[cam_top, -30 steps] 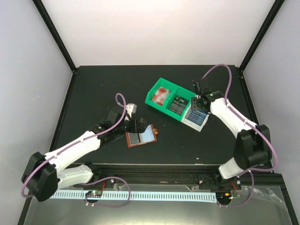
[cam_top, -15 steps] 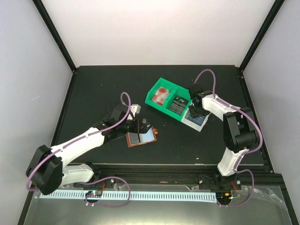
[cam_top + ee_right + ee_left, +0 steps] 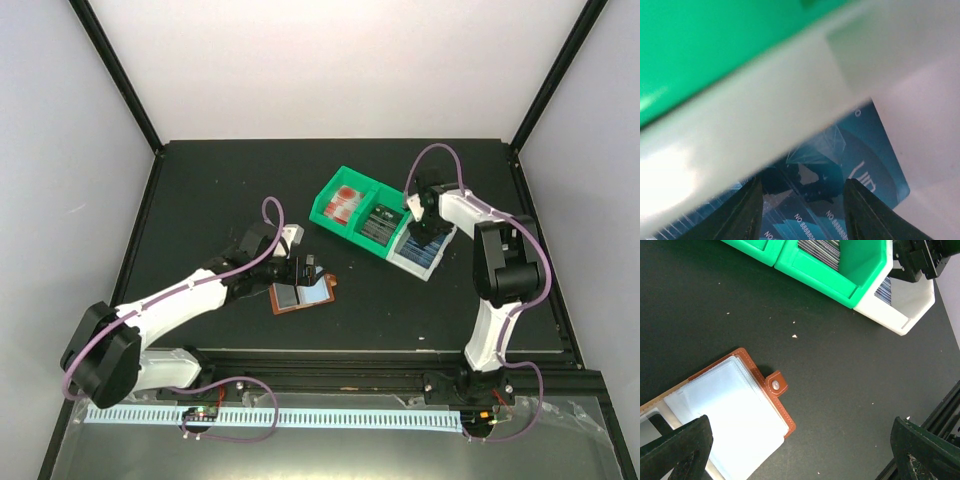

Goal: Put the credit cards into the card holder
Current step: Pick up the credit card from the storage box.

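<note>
- The right claw (image 3: 428, 225) has dropped from above the bins into the white bin (image 3: 912, 302), the arm folding back on itself over the last second.
- Its wrist view shows the fingers spread, one on each side of a blue card (image 3: 840, 165) lying on the bin floor. Nothing is pinched yet, and whether the tips touch the card cannot be told.
- The left claw (image 3: 303, 270) has barely shifted. It hangs over the card holder (image 3: 740, 410), fingers spread wide and holding nothing. One finger sits over the holder's left page, but contact cannot be confirmed.
- The card holder lies open on the worktop (image 3: 200, 190), clear sleeves up and snap (image 3: 775, 385) at its right edge. It is at about 8 o'clock from the bins and well apart from them.
- Dark cards (image 3: 820, 247) and red cards (image 3: 345, 203) sit in the green bin (image 3: 815, 272), at 10 o'clock from the white one.
- The task looks to be at the pick-up stage: closing on the blue card seems due next, and a flat card near the bin wall may be awkward to lift.
</note>
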Controlling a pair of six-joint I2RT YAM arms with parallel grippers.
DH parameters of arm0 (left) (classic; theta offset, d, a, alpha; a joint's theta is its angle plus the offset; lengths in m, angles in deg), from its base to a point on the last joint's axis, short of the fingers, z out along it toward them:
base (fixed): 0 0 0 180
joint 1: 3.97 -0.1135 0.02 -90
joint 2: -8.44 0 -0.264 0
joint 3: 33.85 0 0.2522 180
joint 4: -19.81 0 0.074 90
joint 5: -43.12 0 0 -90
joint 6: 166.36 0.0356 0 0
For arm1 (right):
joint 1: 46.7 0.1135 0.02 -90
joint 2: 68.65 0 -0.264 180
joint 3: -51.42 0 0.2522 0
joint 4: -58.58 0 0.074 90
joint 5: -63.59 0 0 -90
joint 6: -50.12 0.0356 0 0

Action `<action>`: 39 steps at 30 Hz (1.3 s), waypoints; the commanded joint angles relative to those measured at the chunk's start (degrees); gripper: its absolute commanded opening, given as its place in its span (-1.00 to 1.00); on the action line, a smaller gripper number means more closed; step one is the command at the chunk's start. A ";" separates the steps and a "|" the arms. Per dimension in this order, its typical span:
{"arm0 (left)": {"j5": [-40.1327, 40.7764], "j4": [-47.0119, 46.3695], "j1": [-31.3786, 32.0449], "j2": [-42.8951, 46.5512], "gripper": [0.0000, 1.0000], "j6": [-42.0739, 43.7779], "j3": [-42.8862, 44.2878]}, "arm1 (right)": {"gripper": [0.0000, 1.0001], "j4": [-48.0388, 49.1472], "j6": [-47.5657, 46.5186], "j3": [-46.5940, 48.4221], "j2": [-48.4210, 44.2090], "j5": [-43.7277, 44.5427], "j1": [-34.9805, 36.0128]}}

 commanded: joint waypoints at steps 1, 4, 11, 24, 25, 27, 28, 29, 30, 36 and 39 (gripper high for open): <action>-1.35 -2.22 -0.32 -0.73 0.98 0.67 1.57 | -0.10 -3.39 -5.00 4.32 1.84 -3.28 -1.74; -1.63 -2.35 -0.38 -0.93 0.98 0.39 1.31 | -0.11 -3.58 -5.01 5.37 1.94 -4.02 -2.76; -2.00 -2.57 -0.37 -1.16 0.98 0.01 1.01 | -0.06 -4.07 -5.05 6.25 2.67 -5.40 -3.49; -2.27 -2.55 -0.32 -1.86 0.98 -0.51 1.10 | 0.03 -4.31 -2.63 8.80 6.46 -1.56 -3.46; -2.26 -2.53 -0.31 -1.86 0.98 -0.50 1.10 | 0.01 -4.41 -2.30 9.12 6.69 -1.30 -3.57; -2.31 -2.60 -0.37 -1.86 0.98 -0.50 1.10 | 0.00 -4.83 -1.89 9.67 6.65 -1.72 -3.75; -2.32 -2.59 -0.36 -1.86 0.98 -0.45 1.10 | 0.00 -5.07 -1.74 9.94 6.55 -2.23 -4.02; -2.37 -2.59 -0.33 -1.86 0.98 -0.44 1.09 | 0.00 -5.36 -1.54 10.15 6.45 -2.58 -4.16; -2.40 -2.59 -0.33 -1.86 0.98 -0.57 1.10 | 0.00 -5.65 -1.39 10.42 6.31 -2.87 -4.21; -2.50 -2.61 -0.35 -1.86 0.98 -0.55 1.10 | -0.02 -6.26 -0.34 11.69 6.17 -2.26 -4.88; -2.57 -2.62 -0.34 -3.51 0.98 -0.47 1.09 | -0.02 -6.33 -0.29 11.63 6.32 -2.43 -4.95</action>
